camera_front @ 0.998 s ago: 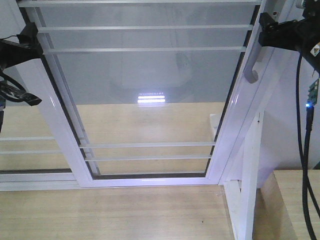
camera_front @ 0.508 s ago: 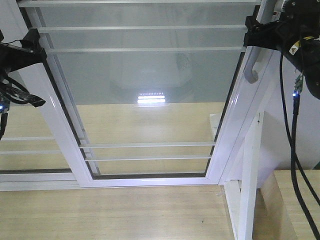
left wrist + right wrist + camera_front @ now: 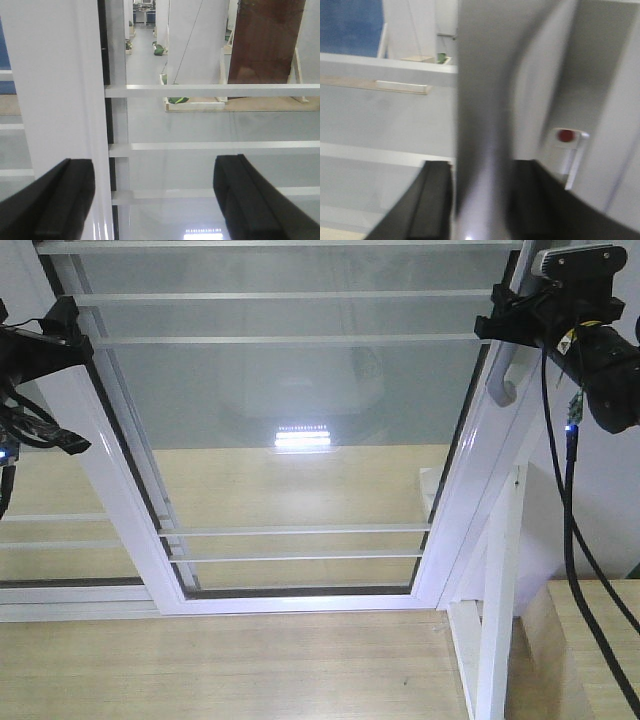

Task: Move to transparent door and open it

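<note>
The transparent door (image 3: 300, 420) fills the middle of the front-facing view, from the top edge down to the light wooden floor (image 3: 250, 670). It is a tall clear-glass panel in a glossy white frame, with thin white bars (image 3: 290, 295) crossing it in pairs near the top and near the bottom. A bright striped light reflection (image 3: 302, 437) sits on the glass at mid-height. On the right stile, in the upper right of the frame, a curved grey pull handle (image 3: 503, 370) hangs with its lower end hooked back toward the frame.

The right gripper (image 3: 492, 325) sits at the upper part of that handle. In the blurred right wrist view the grey handle runs straight up between the two black fingers (image 3: 437, 200), which lie close against either side of it, so the pincer is clamped on the handle.

The left gripper (image 3: 62, 318) is at the door's left stile in the upper left. Its wrist view shows the fingers (image 3: 65, 195) spread wide apart with nothing between them but the glass and bars beyond; the left finger overlaps the white stile.

Through the glass, in the upper middle of the left wrist view, a low wooden-edged tray (image 3: 195, 104) holds the foot of a white pillar and something green (image 3: 177, 100). A second white-framed glass panel (image 3: 60, 530) lies at the left edge, and black cables (image 3: 570, 490) hang at the right.
</note>
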You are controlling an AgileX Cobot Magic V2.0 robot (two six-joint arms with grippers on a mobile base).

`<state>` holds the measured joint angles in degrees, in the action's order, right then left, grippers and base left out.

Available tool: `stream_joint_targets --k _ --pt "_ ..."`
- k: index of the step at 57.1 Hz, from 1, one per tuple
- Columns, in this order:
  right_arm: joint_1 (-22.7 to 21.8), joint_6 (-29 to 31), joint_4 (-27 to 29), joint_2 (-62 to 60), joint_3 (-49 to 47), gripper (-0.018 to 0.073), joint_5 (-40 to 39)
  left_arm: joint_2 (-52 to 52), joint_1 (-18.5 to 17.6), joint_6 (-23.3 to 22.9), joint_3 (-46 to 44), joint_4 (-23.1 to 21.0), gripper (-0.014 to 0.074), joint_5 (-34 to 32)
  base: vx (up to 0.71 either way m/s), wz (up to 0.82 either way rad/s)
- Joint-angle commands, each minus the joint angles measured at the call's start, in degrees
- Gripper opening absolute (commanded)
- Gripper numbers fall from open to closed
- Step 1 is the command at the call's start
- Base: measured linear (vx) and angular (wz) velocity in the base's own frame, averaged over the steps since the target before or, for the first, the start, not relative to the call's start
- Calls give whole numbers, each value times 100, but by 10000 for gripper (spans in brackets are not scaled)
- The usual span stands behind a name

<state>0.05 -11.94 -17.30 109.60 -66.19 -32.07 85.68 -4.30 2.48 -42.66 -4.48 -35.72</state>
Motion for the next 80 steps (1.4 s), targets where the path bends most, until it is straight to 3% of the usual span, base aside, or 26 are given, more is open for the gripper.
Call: stream_joint_targets --k 1,3,17,45,80 --pt "-2 -1 -78 -290 -198 53 -597 -197 -28 -41 -195 -41 590 -498 0 0" --pt "-2 -60 -141 -290 -198 -15 -612 -197 -28 -41 -195 -41 590 -498 0 0" --pt "261 -412 -956 -290 -198 -9 -701 -197 -28 -41 -195 -41 590 -484 0 0" --pt "1469 -372 -950 -290 -198 -9 -763 -197 -28 -41 -195 -41 590 -473 0 0" --pt "2628 -371 -954 -290 -198 -9 -841 -197 -28 -41 -195 -41 590 -438 0 1"
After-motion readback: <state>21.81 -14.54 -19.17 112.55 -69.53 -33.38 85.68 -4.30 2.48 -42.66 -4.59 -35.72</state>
